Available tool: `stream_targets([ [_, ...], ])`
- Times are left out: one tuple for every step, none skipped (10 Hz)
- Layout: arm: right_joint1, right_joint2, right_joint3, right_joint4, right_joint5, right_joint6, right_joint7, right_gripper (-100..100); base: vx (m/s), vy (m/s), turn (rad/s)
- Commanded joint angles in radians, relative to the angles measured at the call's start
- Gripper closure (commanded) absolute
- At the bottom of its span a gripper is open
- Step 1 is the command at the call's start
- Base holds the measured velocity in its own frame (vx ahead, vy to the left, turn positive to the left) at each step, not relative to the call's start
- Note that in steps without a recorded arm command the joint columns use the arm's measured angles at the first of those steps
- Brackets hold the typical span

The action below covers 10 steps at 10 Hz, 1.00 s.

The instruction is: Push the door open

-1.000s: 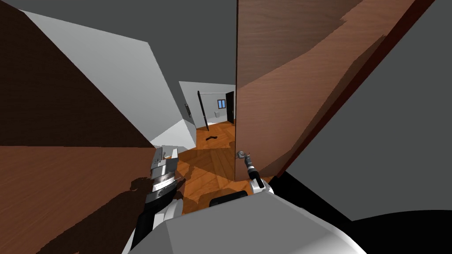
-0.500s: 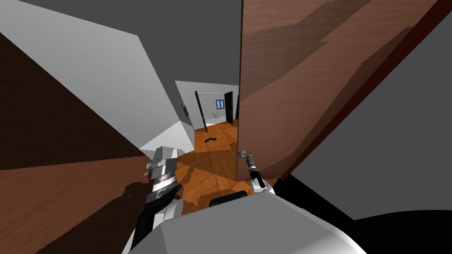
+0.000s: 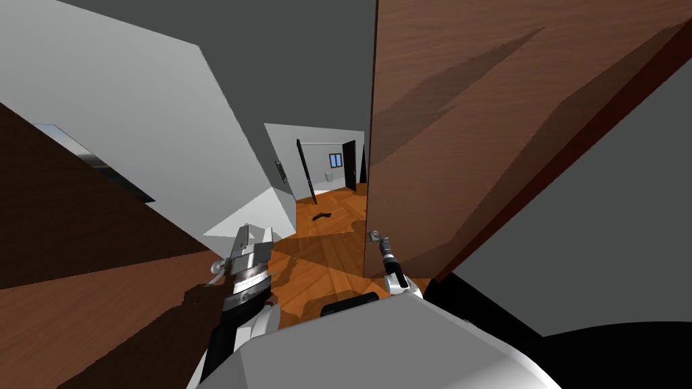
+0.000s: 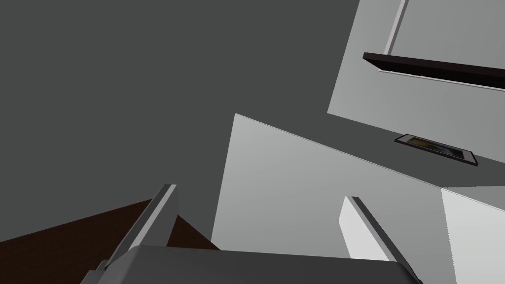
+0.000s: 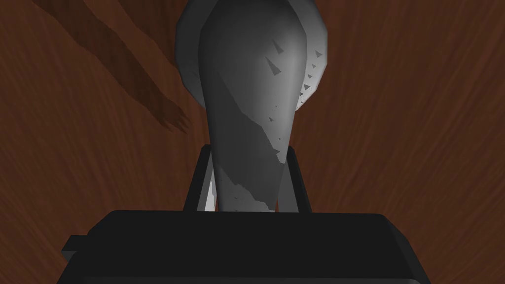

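Seemingly swung wider as I advanced, the door (image 3: 473,135) has its handle (image 5: 251,88) clamped in the right gripper (image 5: 249,153), panel just beyond the fingers. Mid-push: next, keep driving forward. Left gripper (image 4: 260,193) hangs open.

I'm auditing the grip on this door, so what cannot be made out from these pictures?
- Right wrist view, right gripper: fingers' inner faces hidden behind the grey tapered door handle.
- Head view: brown wooden door, top cut off by the edge.
- Head view: small dark object on the orange floor, too small to name.
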Motion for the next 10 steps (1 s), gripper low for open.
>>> stream_targets([
  [0.005, -0.004, -0.018, -0.021, -0.009, 0.004, 0.007, 100, 0.188, 0.065, -0.056],
  [0.005, -0.004, -0.024, -0.020, -0.012, 0.004, 0.009, 100, 0.153, 0.041, -0.042],
  [0.004, -0.005, -0.036, -0.019, -0.019, 0.004, 0.013, 100, 0.202, 0.068, -0.047],
  [0.004, -0.005, -0.049, -0.018, -0.026, 0.003, 0.018, 100, 0.211, 0.081, -0.064],
  [0.004, -0.005, -0.061, -0.017, -0.032, 0.003, 0.022, 100, 0.180, 0.050, -0.065],
  [0.004, -0.005, -0.072, -0.016, -0.038, 0.003, 0.026, 100, 0.203, 0.062, -0.070],
  [0.004, -0.004, -0.082, -0.016, -0.043, 0.003, 0.029, 100, 0.204, 0.085, -0.061],
  [0.003, -0.003, -0.089, -0.015, -0.047, 0.003, 0.032, 100, 0.182, 0.072, -0.068],
  [0.003, -0.002, -0.096, -0.014, -0.051, 0.002, 0.035, 100, 0.166, 0.060, -0.052],
  [0.008, -0.007, -0.097, -0.013, -0.050, 0.004, 0.034, 100, 0.072, 0.016, -0.036],
])
